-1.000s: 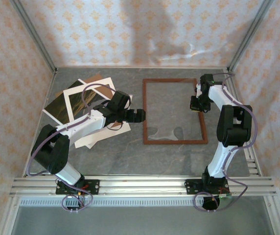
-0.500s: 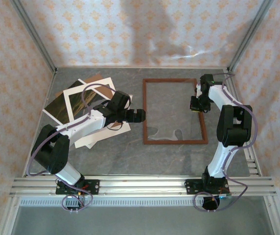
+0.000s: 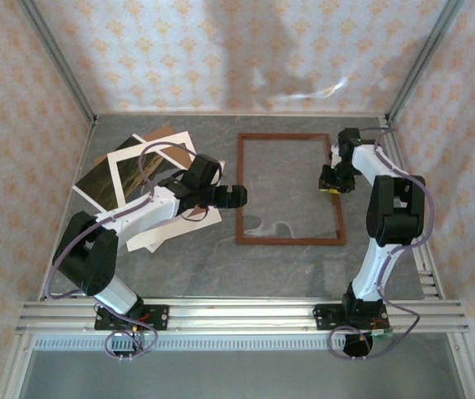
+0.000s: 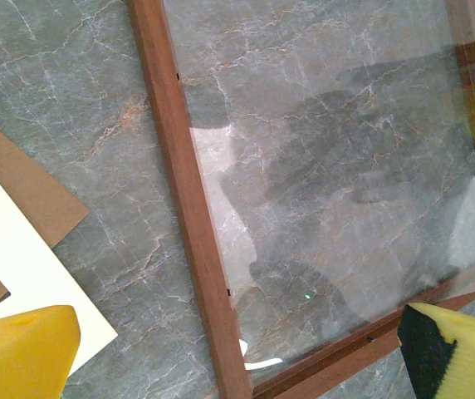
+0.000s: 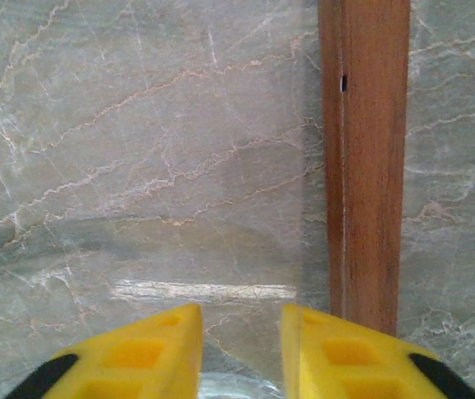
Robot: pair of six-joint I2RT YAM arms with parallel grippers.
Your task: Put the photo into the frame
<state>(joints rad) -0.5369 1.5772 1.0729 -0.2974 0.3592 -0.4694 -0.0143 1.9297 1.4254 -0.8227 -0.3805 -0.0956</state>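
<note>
Since a second back the frame has slid a touch leftward on the surface. Its long side runs away from us and there's nothing loaded in it yet. We see the photo well off to its left, lying at a slant, partly under the white mat. Our left gripper is spread wide with nothing in it, at the frame's left rail and facing away from the photo, but that arm's clearly the nearer one. The right gripper is parted a little, holding nothing, over the glass just inside the right rail.
</note>
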